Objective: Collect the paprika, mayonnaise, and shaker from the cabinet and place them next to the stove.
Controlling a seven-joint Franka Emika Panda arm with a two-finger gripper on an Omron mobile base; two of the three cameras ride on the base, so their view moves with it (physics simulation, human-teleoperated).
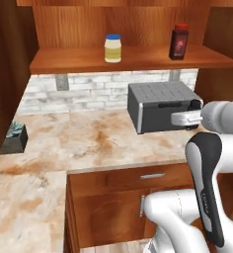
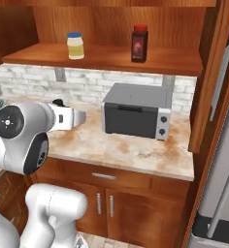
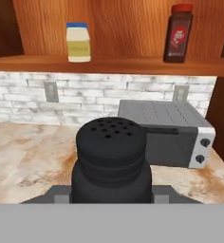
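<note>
- Shaker (image 3: pixel 111 163) seen only from shoulders up, base sunk behind the grey band; finger tips lost behind its body.
- Paprika (image 3: pixel 178 33) label too small to read; same for mayonnaise (image 3: pixel 79 42) label.
- Cabinet (image 1: pixel 133 58) cut off by top edge, upper part unseen.
- Toaster oven (image 1: pixel 160 106) partly hidden at its right end by the arm.
- Small plant pot (image 1: pixel 13 138) at counter's left edge, blurred.

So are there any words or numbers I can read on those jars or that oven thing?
Pale yellow jar with blue lid: light label, too blurred to read.
Dark reddish jar with red lid: label too blurred to read.
Grey toaster oven: knobs, no readable marks.
Black shaker with holed top: no text.
</note>
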